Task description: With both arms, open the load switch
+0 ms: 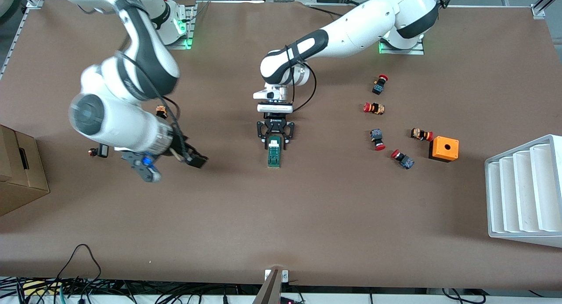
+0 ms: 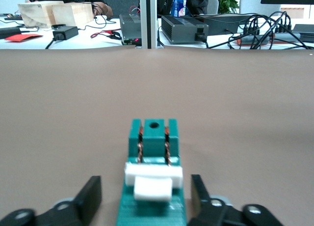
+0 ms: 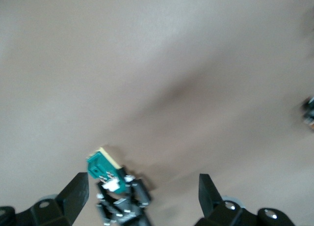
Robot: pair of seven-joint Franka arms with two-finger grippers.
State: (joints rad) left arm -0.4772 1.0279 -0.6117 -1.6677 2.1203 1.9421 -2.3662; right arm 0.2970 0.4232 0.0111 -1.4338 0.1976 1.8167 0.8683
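The load switch (image 1: pixel 275 152) is a narrow dark-green block lying flat at the middle of the table. Its white tab (image 2: pixel 153 182) is at the end farther from the front camera. My left gripper (image 1: pixel 275 138) stands low over that tab end, open. Its fingers (image 2: pixel 91 194) flank the switch (image 2: pixel 153 140) with a gap on each side and touch nothing. My right gripper (image 1: pixel 173 162) hangs above the table toward the right arm's end, open wide and empty. The right wrist view shows the switch (image 3: pixel 102 166) and the left gripper (image 3: pixel 122 206) farther off, between the right gripper's (image 3: pixel 143 185) own fingers.
Several red-capped push buttons (image 1: pixel 374 108) and an orange box with a hole (image 1: pixel 444 148) lie toward the left arm's end, beside a white slotted rack (image 1: pixel 522 190). A cardboard box (image 1: pixel 19 174) stands at the right arm's end. Two small parts (image 1: pixel 99 152) lie under the right arm.
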